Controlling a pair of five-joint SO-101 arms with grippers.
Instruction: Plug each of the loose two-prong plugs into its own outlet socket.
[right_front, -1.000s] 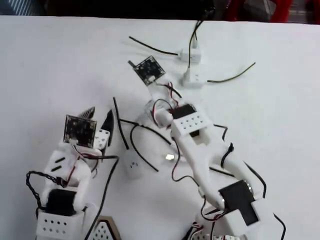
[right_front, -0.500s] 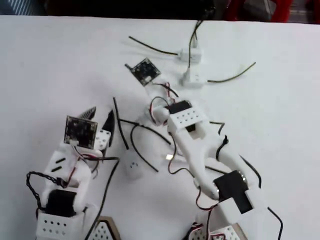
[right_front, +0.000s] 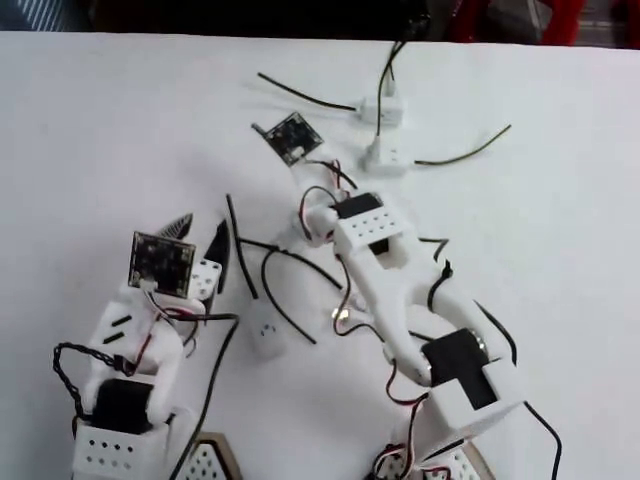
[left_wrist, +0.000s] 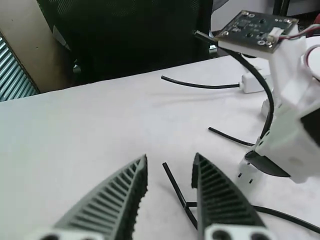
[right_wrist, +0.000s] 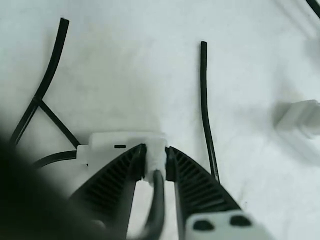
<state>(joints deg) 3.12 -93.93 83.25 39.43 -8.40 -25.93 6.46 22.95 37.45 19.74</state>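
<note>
Right gripper (right_wrist: 155, 155) clamped on plug (right_wrist: 112, 145), left gripper (left_wrist: 169, 165) open; next: line prongs up over socket (right_front: 265, 335)

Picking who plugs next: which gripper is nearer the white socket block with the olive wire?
Right. The right gripper, holding a white plug, is close to the socket block; the left gripper sits farther back.

The right gripper (right_wrist: 155, 152) pinches a white plug (right_wrist: 120, 147), whose black cord (right_wrist: 156, 200) runs back between its fingers. On the white table (right_wrist: 130, 65) lie loose black wires (right_wrist: 205, 100); a white block (right_wrist: 300, 117) sits well apart.
</note>
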